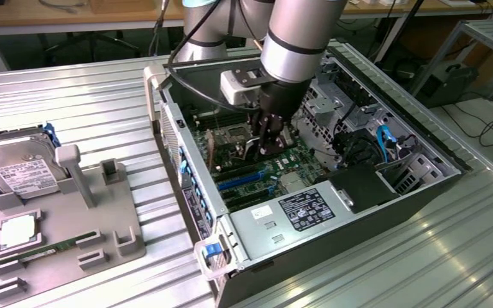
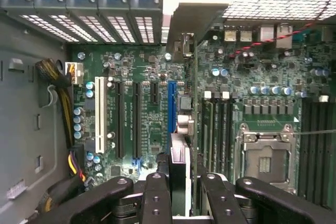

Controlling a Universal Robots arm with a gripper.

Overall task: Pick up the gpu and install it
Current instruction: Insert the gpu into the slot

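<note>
My gripper [image 1: 264, 146] is down inside the open computer case [image 1: 418, 186], above the green motherboard [image 1: 285, 168]. It is shut on the gpu [image 2: 181, 166], which stands on edge between the two black fingers [image 2: 157, 195]. In the wrist view the card runs away from me as a thin green edge, and its silver end bracket [image 2: 191, 22] reaches the slotted rear wall of the case. The card hangs just beside the blue expansion slot [image 2: 171, 103]; whether it touches a slot I cannot tell. In the exterior view the gpu [image 1: 248, 151] is partly hidden by the fingers.
The power supply [image 1: 302, 212] and the drive bays with blue cables [image 1: 384, 144] crowd the case. The bare CPU socket [image 2: 265, 153] lies beside the card. On the exterior view's left, a grey fixture [image 1: 101, 224] holds a hard drive [image 1: 20, 170], a processor [image 1: 20, 231] and a memory stick [image 1: 49, 250].
</note>
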